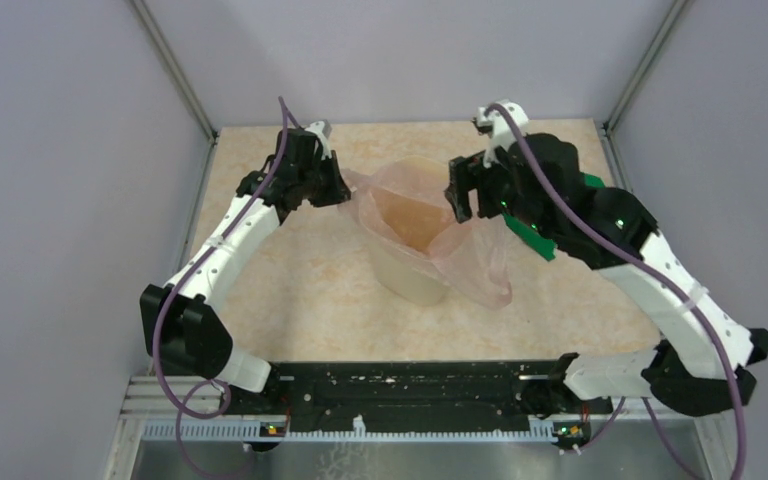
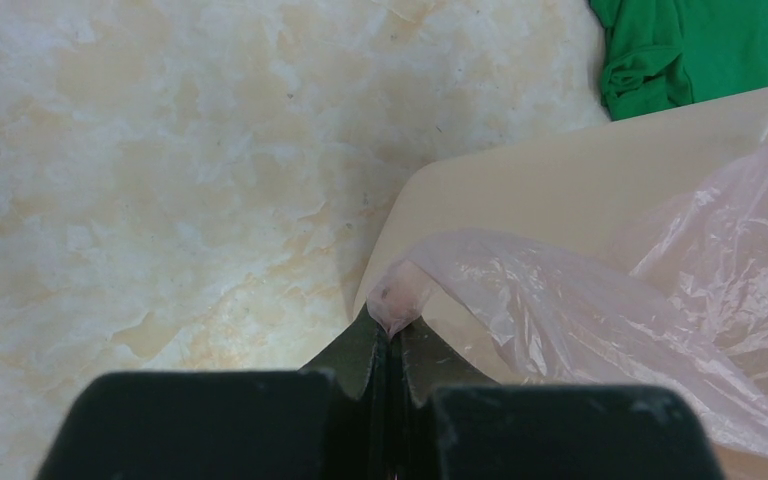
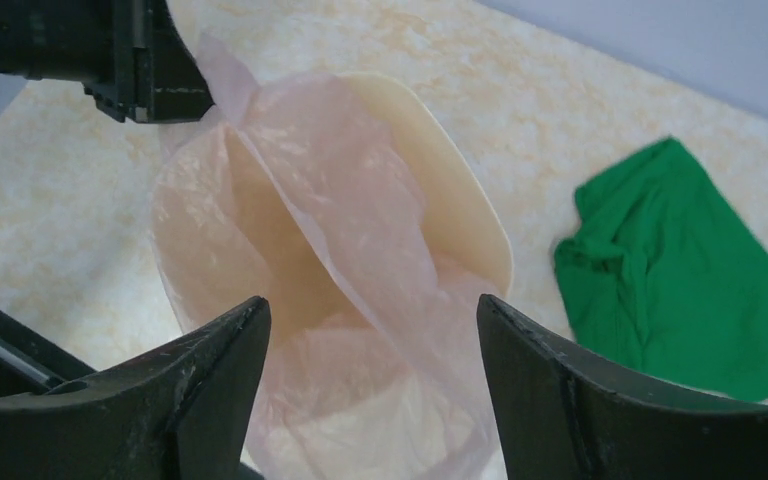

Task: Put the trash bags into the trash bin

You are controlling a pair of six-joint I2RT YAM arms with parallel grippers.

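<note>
Marbled beige tabletop [image 1: 290,290]: left gripper [image 2: 392,330] is pinched tight on a corner of the pink trash bag [image 1: 480,265] at the trash bin's [image 1: 410,282] left rim. The bag sags into the mouth and spills over the right side, with right gripper [image 3: 370,320] spread wide above it, gripping nothing.

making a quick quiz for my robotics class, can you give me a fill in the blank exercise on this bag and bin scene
1. The left gripper is ___ on an edge of the trash bag.
2. The right gripper hangs over the trash bin with its jaws ___.
3. The cloth lying on the table beside the bin is ___ in colour.
4. The thin film of the bag is a pale ___.

Missing words: shut; open; green; pink
</note>
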